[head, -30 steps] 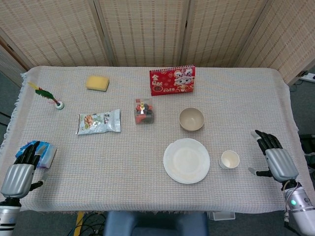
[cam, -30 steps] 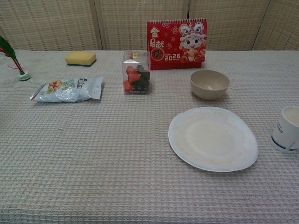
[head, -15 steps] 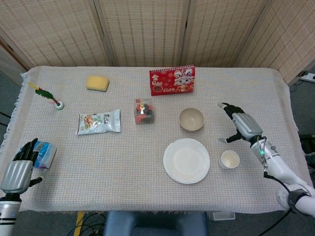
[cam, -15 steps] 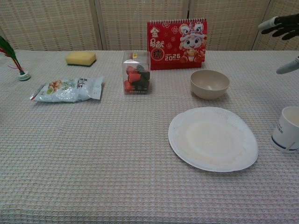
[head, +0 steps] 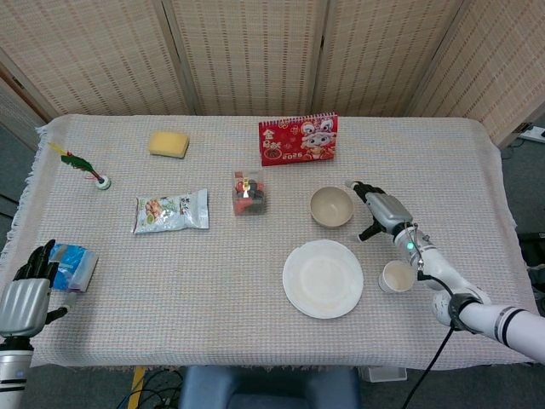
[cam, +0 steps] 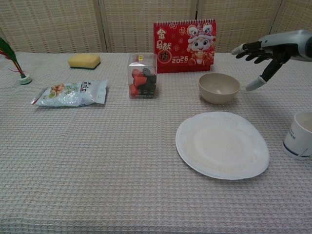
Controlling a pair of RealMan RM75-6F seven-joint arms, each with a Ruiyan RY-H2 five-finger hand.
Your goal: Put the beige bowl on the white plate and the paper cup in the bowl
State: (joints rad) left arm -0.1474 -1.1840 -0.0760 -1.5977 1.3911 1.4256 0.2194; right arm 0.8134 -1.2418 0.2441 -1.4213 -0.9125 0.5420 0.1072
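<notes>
The step in hand looks like the reach for the beige bowl; the right hand hovers just right of it, centre-right of the head view, fingers spread wide and holding nothing, clear of the rim. The bowl stands upright on the counter, just above the white plate in the frame and apart from it; the paper cup stands upright just right of the plate. Neither transfer is done. The next move probably calls for the fingers to close over the bowl's near rim, then a short carry down-frame onto the plate. The bowl is smooth, matte and round, likely rigid; the plate is flat, thin and faintly dimpled; the cup is a white tapered cylinder with dark print; the cloth is coarse and waffle-woven. The left hand sits at lower left beside a blue packet, fingers loosely extended, gripping nothing.
</notes>
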